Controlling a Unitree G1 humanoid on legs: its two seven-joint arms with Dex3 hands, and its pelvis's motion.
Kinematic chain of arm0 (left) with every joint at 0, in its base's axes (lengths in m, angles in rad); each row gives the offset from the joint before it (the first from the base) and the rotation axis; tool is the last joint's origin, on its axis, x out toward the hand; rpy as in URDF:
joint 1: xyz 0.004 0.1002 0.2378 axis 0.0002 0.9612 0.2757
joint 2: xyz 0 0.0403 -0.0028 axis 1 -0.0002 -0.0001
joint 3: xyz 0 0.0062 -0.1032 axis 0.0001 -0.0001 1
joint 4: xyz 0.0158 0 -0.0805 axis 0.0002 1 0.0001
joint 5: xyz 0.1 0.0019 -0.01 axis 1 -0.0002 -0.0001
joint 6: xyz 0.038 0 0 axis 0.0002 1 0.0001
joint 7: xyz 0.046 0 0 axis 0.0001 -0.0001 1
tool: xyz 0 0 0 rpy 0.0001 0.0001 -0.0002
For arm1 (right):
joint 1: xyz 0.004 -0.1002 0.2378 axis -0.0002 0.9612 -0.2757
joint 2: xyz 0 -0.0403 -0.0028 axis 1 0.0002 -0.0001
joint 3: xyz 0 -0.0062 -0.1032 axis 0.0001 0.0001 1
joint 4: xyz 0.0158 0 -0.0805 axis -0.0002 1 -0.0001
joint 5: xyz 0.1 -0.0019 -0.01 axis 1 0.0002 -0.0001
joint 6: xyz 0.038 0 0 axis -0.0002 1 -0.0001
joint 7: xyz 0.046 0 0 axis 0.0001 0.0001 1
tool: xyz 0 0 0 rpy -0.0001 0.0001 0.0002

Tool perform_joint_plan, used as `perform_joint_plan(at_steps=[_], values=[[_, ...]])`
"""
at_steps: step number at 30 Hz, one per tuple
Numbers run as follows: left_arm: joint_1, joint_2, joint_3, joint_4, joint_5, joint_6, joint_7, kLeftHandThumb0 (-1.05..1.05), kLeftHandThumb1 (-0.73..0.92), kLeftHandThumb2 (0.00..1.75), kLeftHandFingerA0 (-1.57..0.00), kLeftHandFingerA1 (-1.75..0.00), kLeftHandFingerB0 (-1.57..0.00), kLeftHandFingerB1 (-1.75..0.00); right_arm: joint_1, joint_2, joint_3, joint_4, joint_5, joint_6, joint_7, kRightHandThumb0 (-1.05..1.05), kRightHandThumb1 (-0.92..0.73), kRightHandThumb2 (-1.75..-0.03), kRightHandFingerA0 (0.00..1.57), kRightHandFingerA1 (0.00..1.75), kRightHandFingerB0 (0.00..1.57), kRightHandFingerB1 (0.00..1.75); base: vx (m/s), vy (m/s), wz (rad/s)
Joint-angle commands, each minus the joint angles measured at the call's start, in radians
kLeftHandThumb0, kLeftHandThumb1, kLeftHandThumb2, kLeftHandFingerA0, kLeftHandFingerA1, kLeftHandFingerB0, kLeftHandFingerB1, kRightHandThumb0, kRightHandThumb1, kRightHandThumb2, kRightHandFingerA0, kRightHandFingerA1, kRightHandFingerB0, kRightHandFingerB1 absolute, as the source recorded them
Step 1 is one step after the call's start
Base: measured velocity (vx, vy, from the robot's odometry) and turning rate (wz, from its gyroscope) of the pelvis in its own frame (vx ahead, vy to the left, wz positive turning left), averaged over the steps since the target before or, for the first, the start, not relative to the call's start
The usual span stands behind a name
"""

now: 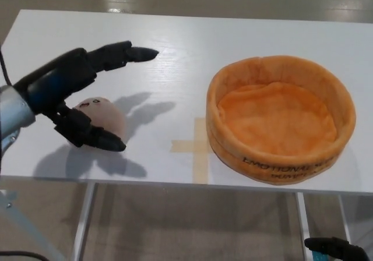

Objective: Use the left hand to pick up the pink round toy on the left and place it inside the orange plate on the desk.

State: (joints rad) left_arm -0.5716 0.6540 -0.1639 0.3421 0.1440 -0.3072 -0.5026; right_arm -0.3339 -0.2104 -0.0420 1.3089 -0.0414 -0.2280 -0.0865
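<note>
Black fingers [125, 53]: the upper ones of the left hand [70, 92] stretch out over the white top toward the right, held above the toy; the thumb [96, 137] curls low in front of the toy, its tip near the near edge.
Grasp: spread apart, bracketing the toy from above and from the front, not clamped on it; whether the thumb touches the toy I cannot tell.
Left arm: a grey-silver forearm [13, 116] comes in over the left edge of the surface.
Pink round toy [104, 112]: sits on the surface near the near-left corner, partly covered by the hand; a small face mark shows on its top.
Shadows: the hand's dark shapes fall on the surface just right of the toy and along the near edge below it.
Tape cross [197, 147]: tan strips stuck flat by the near edge, between the toy and the plate.
Orange plate [233, 80]: a soft, high-walled round bowl on the right half of the surface, well apart from the toy, black lettering on its near wall.
Surface [192, 39]: white, on pale legs.
Right hand [337, 249]: a dark bit of it shows low beyond the near-right corner, below the surface; its fingers cannot be made out.
</note>
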Motion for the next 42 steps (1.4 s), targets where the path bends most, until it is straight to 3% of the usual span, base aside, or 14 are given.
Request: perform_joint_plan(at_steps=[1, 4, 5, 9, 14, 15, 19, 20, 22, 23, 25, 29, 32, 42], values=[[-0.096, 0.034, -0.189, 0.309, 0.452, 0.039, 0.375, -0.57, 0.35, 0.67, -0.06, -0.23, -0.10, -0.37, 0.007, 0.000, 0.015, 0.010, -0.037, -0.004, 0.007, -0.16, -0.37, -0.68, 0.69, 0.79, 0.54, 0.64, 0.00, 0.000, 0.00], [-0.112, 0.033, -0.208, 0.349, 0.448, 0.046, 0.375, -0.57, 0.36, 0.67, -0.06, -0.24, -0.11, -0.37, 0.006, 0.000, 0.015, 0.010, -0.038, -0.001, 0.008, -0.15, -0.38, -0.68, 0.69, 0.79, 0.53, 0.64, 0.00, 0.000, 0.00], [-0.115, 0.032, -0.211, 0.364, 0.446, 0.044, 0.380, -0.29, 0.16, 0.78, -0.01, -0.50, 0.00, -0.46, 0.006, -0.001, 0.018, 0.011, -0.042, -0.002, 0.004, -0.13, -0.39, -0.63, 0.69, 0.78, 0.56, 0.62, 0.00, 0.000, 0.00], [-0.136, 0.028, -0.233, 0.429, 0.443, 0.033, 0.411, -0.55, 0.37, 0.66, -0.07, -0.30, -0.12, -0.35, 0.004, 0.001, 0.010, 0.010, -0.035, 0.006, 0.006, -0.09, -0.40, -0.64, 0.70, 0.80, 0.55, 0.62, 0.00, 0.000, 0.00], [-0.162, 0.026, -0.261, 0.516, 0.443, 0.018, 0.449, -0.29, 0.18, 0.79, -0.01, -0.50, 0.00, -0.46, 0.003, 0.000, 0.012, 0.010, -0.042, 0.004, 0.004, -0.14, -0.37, -0.68, 0.68, 0.79, 0.52, 0.63, 0.00, 0.000, 0.00], [-0.167, 0.025, -0.267, 0.528, 0.444, 0.021, 0.451, -0.56, 0.38, 0.65, -0.08, -0.28, -0.14, -0.35, 0.004, -0.002, 0.013, 0.010, -0.045, 0.003, 0.005, -0.14, -0.38, -0.67, 0.68, 0.78, 0.53, 0.63, 0.00, 0.000, 0.00], [-0.178, 0.022, -0.281, 0.577, 0.449, -0.003, 0.483, -0.29, 0.30, 0.86, -0.01, -0.49, 0.00, -0.45, 0.005, 0.000, 0.010, 0.010, -0.043, -0.002, 0.004, -0.15, -0.36, -0.68, 0.69, 0.80, 0.53, 0.64, 0.00, 0.000, 0.00], [-0.180, 0.021, -0.282, 0.584, 0.448, -0.007, 0.487, -0.46, 0.52, 0.56, -0.18, -0.31, -0.21, -0.29, 0.003, 0.000, 0.008, 0.010, -0.043, 0.000, 0.004, -0.16, -0.36, -0.68, 0.69, 0.80, 0.54, 0.64, 0.00, 0.000, 0.00], [-0.186, 0.019, -0.285, 0.601, 0.445, -0.024, 0.489, -0.38, 0.69, 0.62, -0.51, -0.40, -0.28, -0.31, -0.001, 0.001, 0.007, 0.011, -0.043, 0.006, 0.002, -0.11, -0.39, -0.63, 0.67, 0.78, 0.56, 0.62, 0.00, 0.000, 0.00], [-0.186, 0.011, -0.265, 0.616, 0.413, -0.048, 0.481, -0.20, 0.78, 0.63, -0.83, -0.89, -0.55, -0.37, -0.001, 0.002, 0.007, 0.011, -0.044, 0.006, 0.004, -0.12, -0.38, -0.64, 0.67, 0.79, 0.55, 0.62, 0.00, 0.000, 0.00], [-0.183, -0.004, -0.230, 0.642, 0.363, -0.085, 0.479, -0.19, 0.79, 0.65, -1.05, -0.66, -0.70, -0.43, -0.002, 0.002, 0.007, 0.011, -0.045, 0.003, 0.006, -0.13, -0.38, -0.64, 0.68, 0.79, 0.56, 0.63, 0.00, 0.000, 0.00], [-0.173, -0.022, -0.192, 0.648, 0.333, -0.116, 0.498, -0.17, 0.77, 0.75, -0.95, -1.25, -0.90, -0.75, -0.005, 0.000, 0.011, 0.012, -0.051, 0.005, 0.004, -0.15, -0.37, -0.67, 0.70, 0.79, 0.54, 0.63, 0.00, 0.000, 0.00], [-0.173, -0.027, -0.177, 0.651, 0.337, -0.143, 0.518, -0.15, 0.78, 0.73, -0.90, -1.37, -0.85, -0.86, -0.007, 0.000, 0.012, 0.012, -0.053, 0.005, 0.001, -0.18, -0.36, -0.69, 0.70, 0.79, 0.55, 0.64, 0.00, 0.000, 0.00], [-0.187, -0.037, -0.140, 0.616, 0.327, -0.175, 0.514, -0.17, 0.78, 0.63, -1.04, -1.08, -0.88, -0.67, -0.008, -0.001, -0.001, 0.011, -0.049, -0.003, 0.007, -0.15, -0.38, -0.67, 0.67, 0.79, 0.56, 0.63, 0.00, 0.000, 0.00]])
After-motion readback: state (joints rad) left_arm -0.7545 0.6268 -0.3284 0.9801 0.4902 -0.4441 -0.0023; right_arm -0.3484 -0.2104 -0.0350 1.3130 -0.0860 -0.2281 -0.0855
